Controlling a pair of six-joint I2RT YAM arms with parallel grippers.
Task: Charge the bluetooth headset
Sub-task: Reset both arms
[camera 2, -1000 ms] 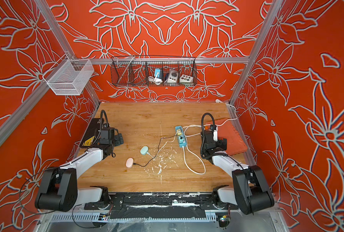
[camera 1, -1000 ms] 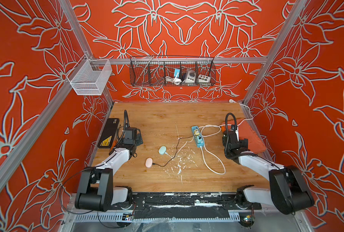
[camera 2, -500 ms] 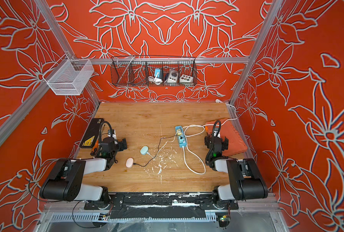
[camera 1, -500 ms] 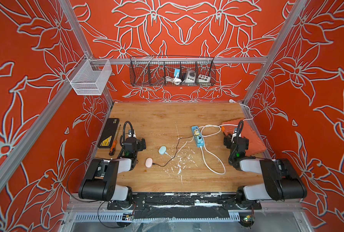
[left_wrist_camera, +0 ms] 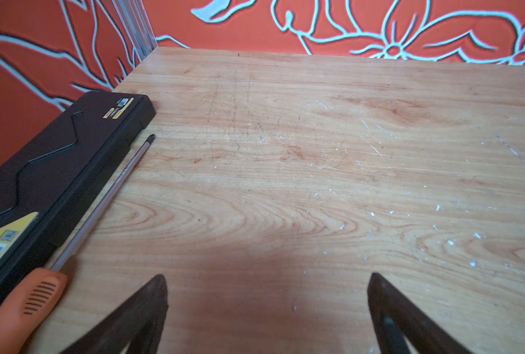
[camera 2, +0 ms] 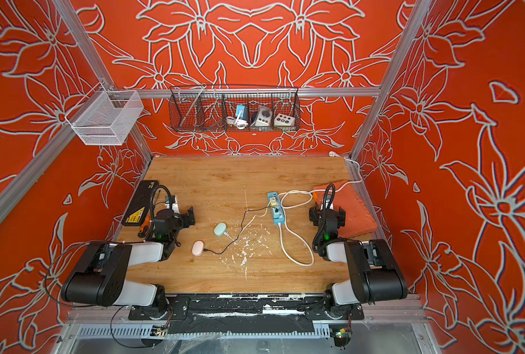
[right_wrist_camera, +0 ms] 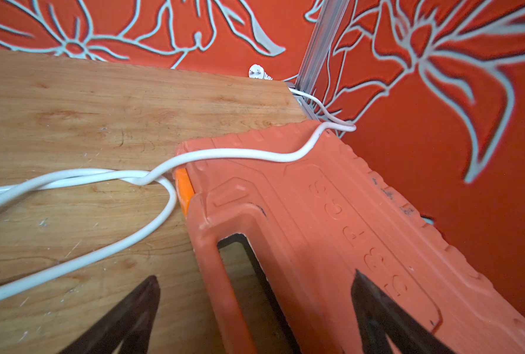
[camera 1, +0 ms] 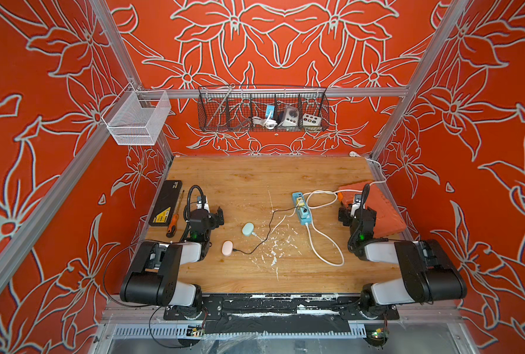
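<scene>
Two small oval cases lie on the wooden table in both top views. I take the pink one (camera 1: 227,247) (camera 2: 197,248) for the bluetooth headset's case; a black cable (camera 1: 269,220) runs from it to the blue power strip (camera 1: 301,208) (camera 2: 275,208). The mint one (camera 1: 248,229) (camera 2: 220,229) has a thin white lead. My left gripper (camera 1: 206,212) (left_wrist_camera: 267,280) is open over bare wood, left of both cases. My right gripper (camera 1: 356,213) (right_wrist_camera: 255,282) is open above the edge of a red-orange case, right of the strip. Neither gripper holds anything.
A black tool case (camera 1: 166,202) (left_wrist_camera: 56,159) and an orange-handled screwdriver (camera 1: 173,225) (left_wrist_camera: 25,300) lie along the left edge. The red-orange case (camera 1: 374,208) (right_wrist_camera: 331,214) sits at the right, with the strip's white cord (camera 1: 325,248) (right_wrist_camera: 224,154) looped beside it. Wire baskets (camera 1: 262,108) hang on the back wall.
Both arms have shifted only a little and come down slightly. The left gripper's jaws have spread a little wider. The cases, cables and strip have not moved.
</scene>
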